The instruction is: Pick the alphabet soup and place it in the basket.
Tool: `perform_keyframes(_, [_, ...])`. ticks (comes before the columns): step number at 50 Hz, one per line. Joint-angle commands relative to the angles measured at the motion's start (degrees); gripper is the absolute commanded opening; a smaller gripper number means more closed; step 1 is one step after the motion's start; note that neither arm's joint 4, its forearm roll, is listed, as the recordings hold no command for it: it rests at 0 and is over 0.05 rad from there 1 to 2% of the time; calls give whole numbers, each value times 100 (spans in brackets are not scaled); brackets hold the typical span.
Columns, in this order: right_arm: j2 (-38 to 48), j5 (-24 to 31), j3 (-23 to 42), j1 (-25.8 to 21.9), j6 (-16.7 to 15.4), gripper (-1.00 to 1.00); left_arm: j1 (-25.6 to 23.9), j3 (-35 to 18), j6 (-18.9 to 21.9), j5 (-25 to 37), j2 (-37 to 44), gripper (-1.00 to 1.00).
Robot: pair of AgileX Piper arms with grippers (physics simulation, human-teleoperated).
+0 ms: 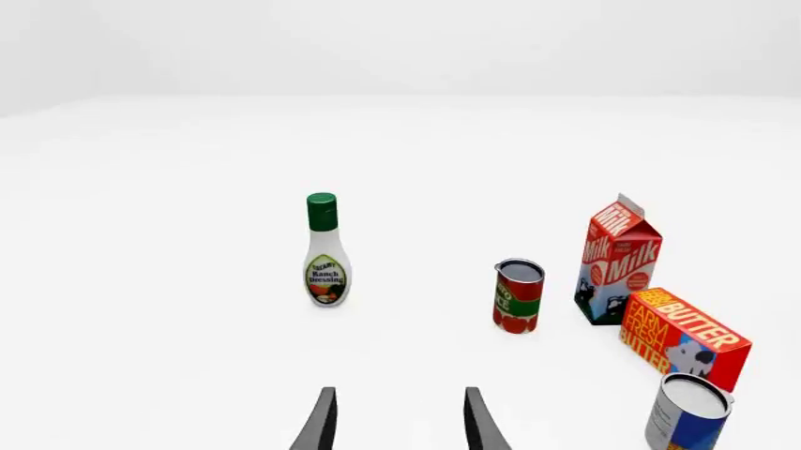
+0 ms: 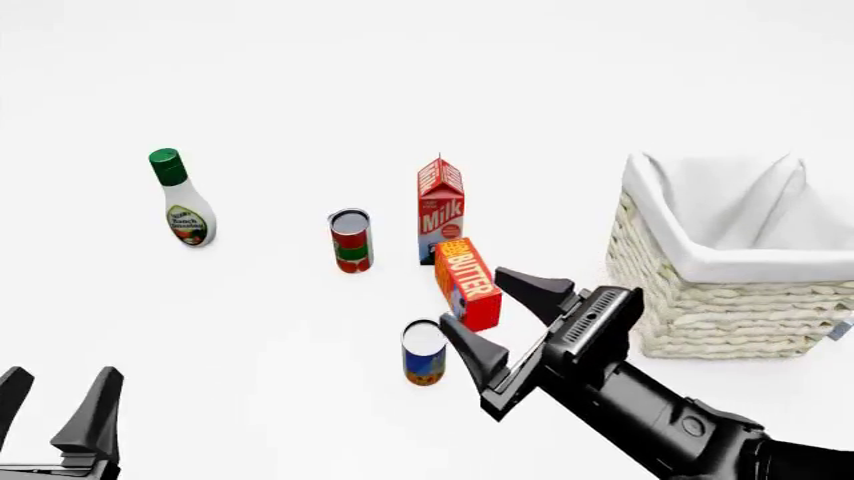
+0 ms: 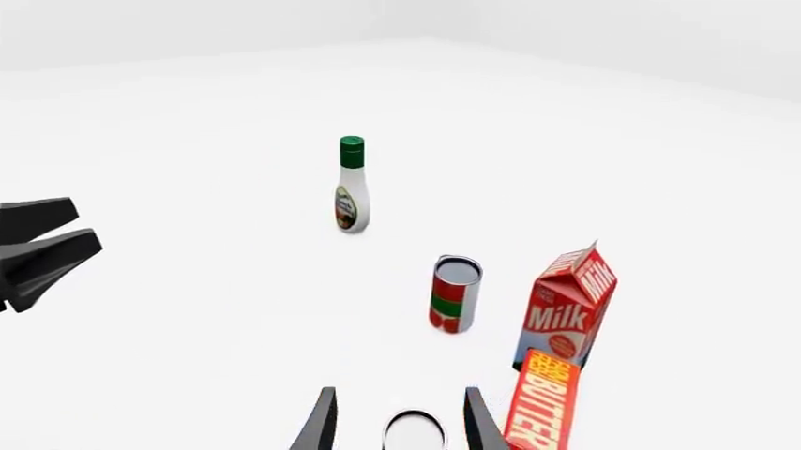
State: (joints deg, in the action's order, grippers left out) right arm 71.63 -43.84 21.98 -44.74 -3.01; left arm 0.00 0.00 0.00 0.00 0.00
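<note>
The alphabet soup, a small can with a blue-and-orange label and a silvery top, stands upright near the table's front middle. It also shows in the left wrist view. In the right wrist view its top lies between the fingers. My right gripper is open and empty, hovering just right of and above the can. The basket, pale wicker with white lining, stands at the right. My left gripper is open and empty at the front left, far from the can.
A butter box stands just behind the soup, with a milk carton behind it. A red-and-green can stands left of the milk. A ranch dressing bottle stands at the far left.
</note>
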Motion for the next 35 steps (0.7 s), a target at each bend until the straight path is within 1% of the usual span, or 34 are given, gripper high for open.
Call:
perform_keyframes(1, [420, -263, 37, -6, 66, 100, 0, 0, 0, 0, 0, 100])
perform_keyframes(13, [853, -491, 105, 51, 131, 100, 0, 0, 0, 0, 0, 100])
perform_keyframes(35, [1305, -733, 164, 174, 199, 100, 0, 0, 0, 0, 0, 100])
